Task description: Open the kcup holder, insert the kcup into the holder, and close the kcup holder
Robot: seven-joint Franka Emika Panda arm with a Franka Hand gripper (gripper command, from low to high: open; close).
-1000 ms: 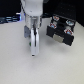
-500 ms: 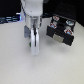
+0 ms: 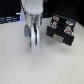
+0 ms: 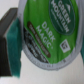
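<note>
Wrist view shows our end effector [image 4: 31, 37] clamped on the kcup [image 4: 45, 30] above the desk [image 3: 20, 65]; we should carry it level toward the kcup holder [image 3: 61, 31].

1. One kcup holder [image 3: 60, 31], a black boxy block, stands on the table in the exterior view.
2. One kcup [image 4: 46, 31] fills the wrist view, with a green lid printed in white lettering.
3. One robot arm with one gripper [image 3: 33, 46] appears.
4. One pale table [image 3: 60, 65].
</note>
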